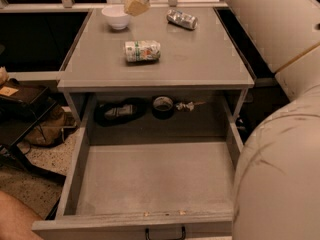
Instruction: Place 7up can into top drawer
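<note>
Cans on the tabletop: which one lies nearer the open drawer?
The white-and-green 7up can, mid-table; the darker silver can lies farther back, to the right. The tool hangs at the back, beside the white bowl.

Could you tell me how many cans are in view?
2: the 7up can lies mid-table; a silver can back right. The gripper hovers by the bowl. The arm may hide more.

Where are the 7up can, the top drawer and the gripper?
7up can (142, 51), camera view: middle of its white-and-green side.
top drawer (150, 179), camera view: its bare grey bottom.
gripper (136, 4), camera view: its tip, above the tabletop's (200, 59) far edge, beside the bowl (116, 17).
</note>
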`<state>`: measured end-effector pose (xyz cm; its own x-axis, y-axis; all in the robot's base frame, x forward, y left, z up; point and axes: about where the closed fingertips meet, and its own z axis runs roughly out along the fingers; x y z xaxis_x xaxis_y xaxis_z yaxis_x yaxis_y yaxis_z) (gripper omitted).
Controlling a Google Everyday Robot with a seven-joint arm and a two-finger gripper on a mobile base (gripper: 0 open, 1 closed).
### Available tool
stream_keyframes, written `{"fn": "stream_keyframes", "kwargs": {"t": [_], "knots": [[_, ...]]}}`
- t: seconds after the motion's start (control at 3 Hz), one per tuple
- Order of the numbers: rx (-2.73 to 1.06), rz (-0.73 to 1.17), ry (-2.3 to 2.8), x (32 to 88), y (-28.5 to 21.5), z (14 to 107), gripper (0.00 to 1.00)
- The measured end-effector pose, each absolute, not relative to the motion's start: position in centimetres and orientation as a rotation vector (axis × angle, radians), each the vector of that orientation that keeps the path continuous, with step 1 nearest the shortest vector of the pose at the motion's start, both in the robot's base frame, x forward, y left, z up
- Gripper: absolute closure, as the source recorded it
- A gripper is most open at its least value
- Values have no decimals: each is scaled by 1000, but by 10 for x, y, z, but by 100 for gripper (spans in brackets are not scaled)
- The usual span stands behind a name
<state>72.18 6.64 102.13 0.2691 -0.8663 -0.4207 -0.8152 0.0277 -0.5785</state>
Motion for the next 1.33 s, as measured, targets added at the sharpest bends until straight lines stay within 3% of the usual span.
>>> {"fn": "stream_keyframes", "kwargs": {"t": [0.33,0.67,1.33], "knots": [[-1773,-84,1537,722,66,1021,13],[-1773,-84,1537,722,66,1021,0],[-1765,-35,1608,741,47,987,0]]}}
